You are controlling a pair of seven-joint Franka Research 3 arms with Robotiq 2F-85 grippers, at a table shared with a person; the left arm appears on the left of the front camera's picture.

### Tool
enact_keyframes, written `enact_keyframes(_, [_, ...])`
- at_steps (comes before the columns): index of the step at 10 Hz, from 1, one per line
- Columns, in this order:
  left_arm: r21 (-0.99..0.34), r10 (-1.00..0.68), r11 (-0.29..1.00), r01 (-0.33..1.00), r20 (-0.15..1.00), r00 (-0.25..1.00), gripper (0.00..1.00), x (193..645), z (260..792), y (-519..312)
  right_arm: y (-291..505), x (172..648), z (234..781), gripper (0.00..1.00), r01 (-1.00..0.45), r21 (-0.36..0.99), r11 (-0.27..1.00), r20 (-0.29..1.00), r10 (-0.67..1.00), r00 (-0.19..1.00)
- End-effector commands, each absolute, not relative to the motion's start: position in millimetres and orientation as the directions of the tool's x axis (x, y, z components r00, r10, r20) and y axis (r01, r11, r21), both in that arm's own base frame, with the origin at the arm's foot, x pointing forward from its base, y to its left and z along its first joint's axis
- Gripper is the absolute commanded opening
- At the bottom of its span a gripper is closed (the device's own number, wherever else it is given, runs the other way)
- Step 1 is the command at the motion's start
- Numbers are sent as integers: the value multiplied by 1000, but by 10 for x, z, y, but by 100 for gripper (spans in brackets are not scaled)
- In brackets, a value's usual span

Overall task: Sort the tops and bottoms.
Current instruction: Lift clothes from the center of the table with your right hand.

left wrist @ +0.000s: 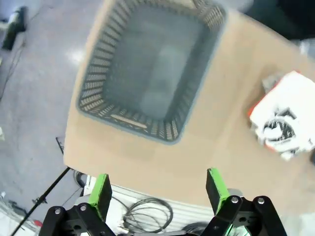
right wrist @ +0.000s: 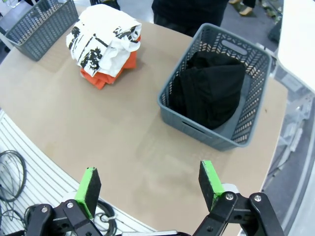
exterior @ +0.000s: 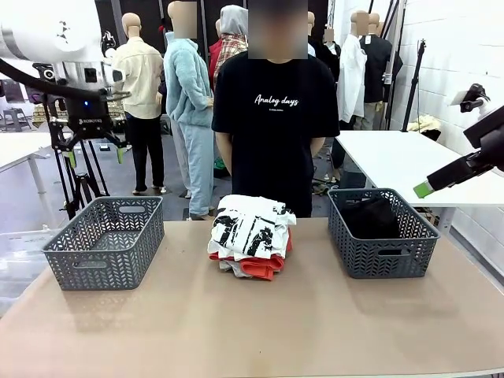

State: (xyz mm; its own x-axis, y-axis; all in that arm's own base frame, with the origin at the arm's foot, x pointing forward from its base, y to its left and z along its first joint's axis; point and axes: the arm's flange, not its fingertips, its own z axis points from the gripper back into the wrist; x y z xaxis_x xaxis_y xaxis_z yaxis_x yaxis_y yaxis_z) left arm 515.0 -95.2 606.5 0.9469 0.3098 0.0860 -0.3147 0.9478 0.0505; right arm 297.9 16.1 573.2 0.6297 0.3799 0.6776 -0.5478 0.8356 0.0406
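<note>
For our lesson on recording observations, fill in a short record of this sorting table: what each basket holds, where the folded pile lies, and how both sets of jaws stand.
left basket: empty
right basket: black garment inside
pile of tops: on the table between the baskets; white printed T-shirt on top, orange one beneath
left gripper: in the air over the left basket, jaws open, holding nothing
right gripper: in the air by the table's right side, jaws open, holding nothing
person: standing at the far side
</note>
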Motion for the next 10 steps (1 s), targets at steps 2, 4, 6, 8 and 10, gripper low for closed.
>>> enact_keyframes(2, [44, -65, 997, 64, 35, 997, 100, 5011, 5621, -589, 172, 2977, 5717, 100, -554, 63, 830, 680, 371, 633])
enact_keyframes(4, [19, -129, 991, 129, 21, 991, 100, 4884, 5694, -395, 172, 2977, 5717, 100, -554, 63, 830, 680, 371, 633])
enact_keyframes(6, [43, -116, 992, 115, 12, 993, 100, 5035, 5565, -545, 172, 2977, 5717, 100, -554, 63, 830, 680, 371, 633])
enact_keyframes(8, [43, -109, 993, 108, 22, 994, 100, 4921, 5705, -411, 172, 2977, 5717, 100, -554, 63, 830, 680, 371, 633])
enact_keyframes(10, [5, -342, 940, 342, 68, 937, 100, 4904, 5634, -469, 172, 2977, 5717, 100, -554, 63, 830, 680, 371, 633])
